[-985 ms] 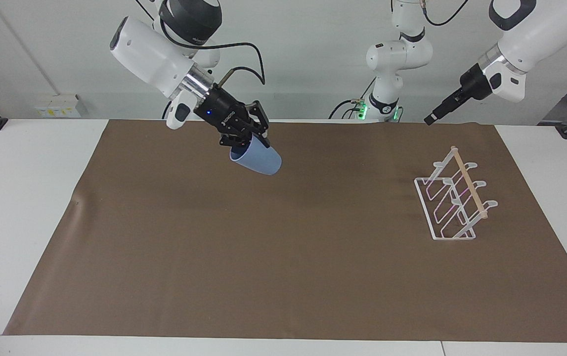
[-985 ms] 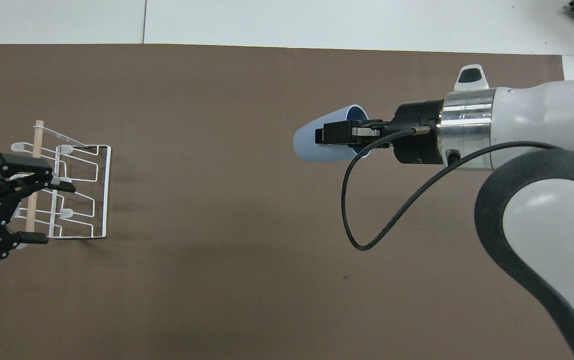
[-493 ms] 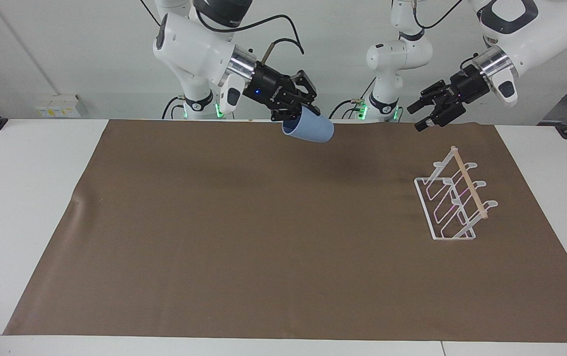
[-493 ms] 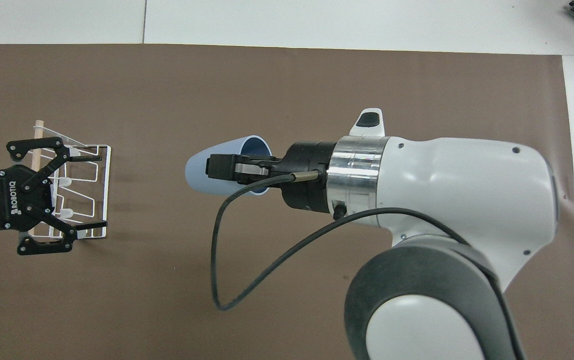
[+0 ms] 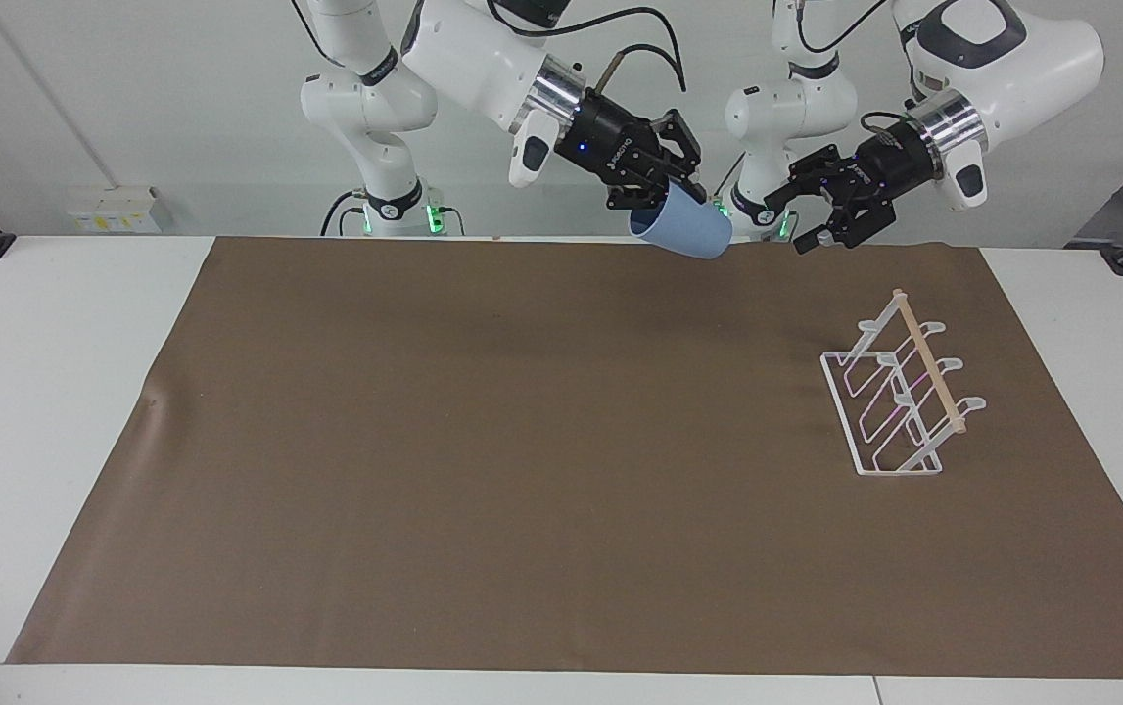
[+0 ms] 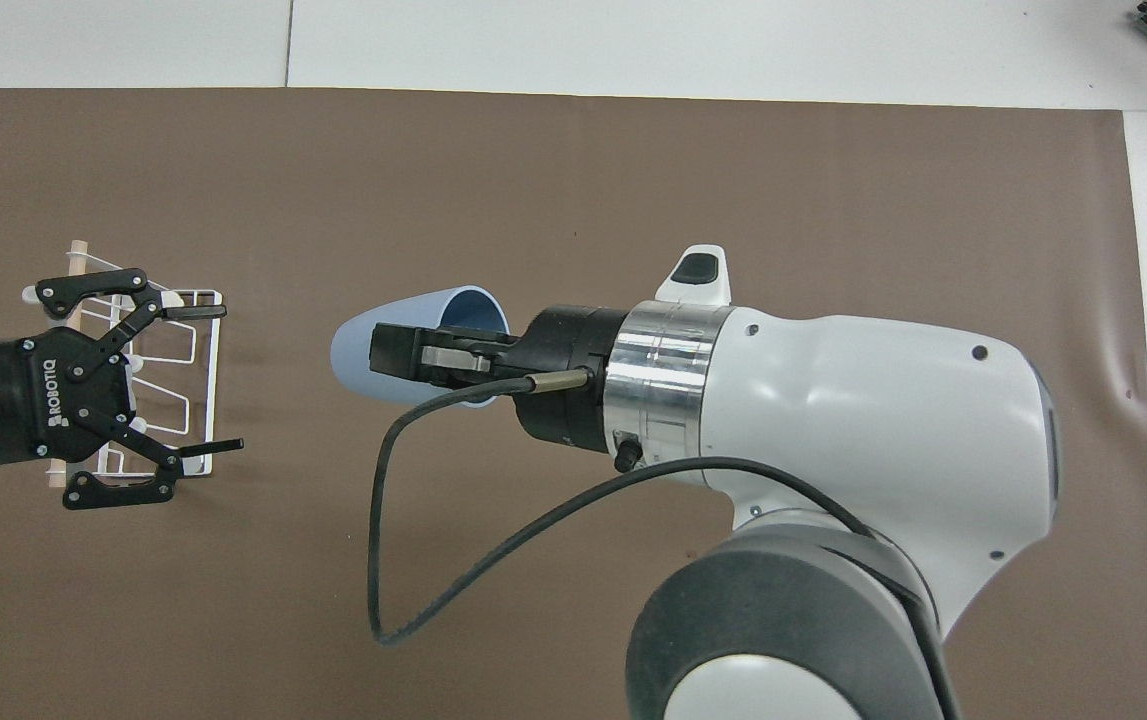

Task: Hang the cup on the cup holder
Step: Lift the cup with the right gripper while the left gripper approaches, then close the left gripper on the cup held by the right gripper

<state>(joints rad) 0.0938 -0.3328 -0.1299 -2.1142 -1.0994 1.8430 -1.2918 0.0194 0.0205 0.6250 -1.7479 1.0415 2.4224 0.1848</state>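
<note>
Above brown mat [image 5: 522, 441], toward its middle, your right claw [image 5: 664, 196] clamps light-blue cup [image 5: 683, 233] by rim, cup tilted on its side, in the air; your left claw [image 5: 820, 211] hangs wide and empty above cup holder [image 5: 899, 401], which stands on mat at left arm's end of table [image 5: 32, 392]
</note>
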